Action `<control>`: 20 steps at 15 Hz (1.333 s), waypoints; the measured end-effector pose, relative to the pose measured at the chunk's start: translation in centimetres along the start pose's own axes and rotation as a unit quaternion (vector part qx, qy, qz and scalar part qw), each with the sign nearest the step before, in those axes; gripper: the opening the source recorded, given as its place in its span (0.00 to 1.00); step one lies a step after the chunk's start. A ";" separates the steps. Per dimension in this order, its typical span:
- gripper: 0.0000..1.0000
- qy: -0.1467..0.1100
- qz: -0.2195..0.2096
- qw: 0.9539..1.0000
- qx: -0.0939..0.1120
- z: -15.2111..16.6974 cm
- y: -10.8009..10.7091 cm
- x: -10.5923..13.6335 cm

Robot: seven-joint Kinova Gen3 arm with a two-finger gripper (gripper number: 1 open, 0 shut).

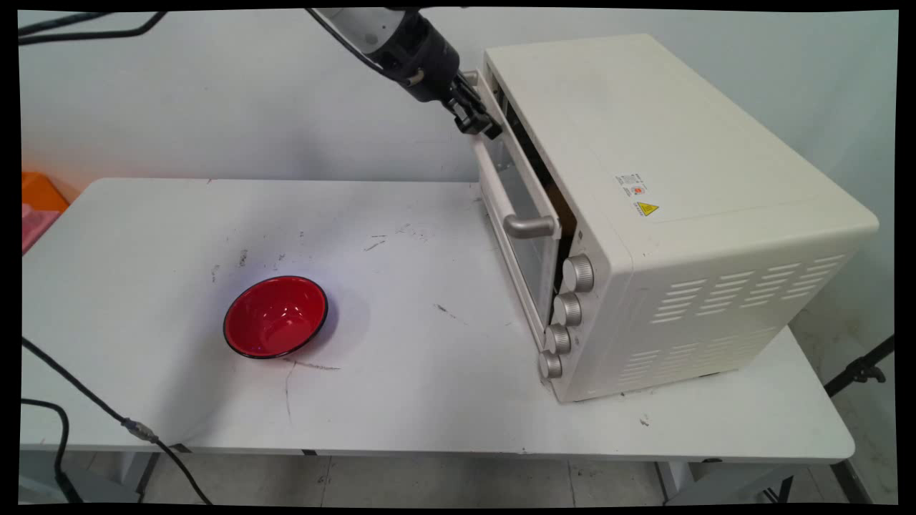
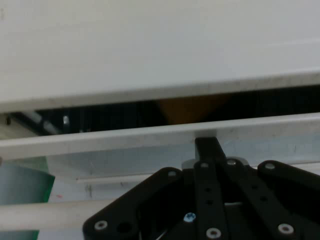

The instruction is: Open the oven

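I see the gripper (image 1: pixel 478 123) with fingers clenched together, pressing on the top edge of the cream toaster oven's (image 1: pixel 665 214) slightly ajar glass door (image 1: pixel 521 214).

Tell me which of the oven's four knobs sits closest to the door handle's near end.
The topmost knob on the toaster oven. It sits just below and right of the handle's near end; the other three descend away from it toward the table.
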 end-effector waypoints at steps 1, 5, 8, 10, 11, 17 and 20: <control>0.00 -0.001 -0.002 1.000 0.000 -0.2 -0.1 -0.4; 0.00 -0.003 -0.011 1.000 -0.004 -0.6 -0.5 -2.2; 0.00 0.001 -0.018 1.000 -0.011 -0.7 -0.6 -3.8; 0.00 0.006 -0.022 1.000 -0.016 -0.6 -0.7 -5.1; 0.00 0.008 -0.024 1.000 -0.018 -0.6 -0.7 -5.6; 0.00 0.020 -0.028 0.999 -0.031 -0.4 -1.1 -9.5; 0.00 0.021 -0.027 0.999 -0.037 -0.2 -1.4 -11.2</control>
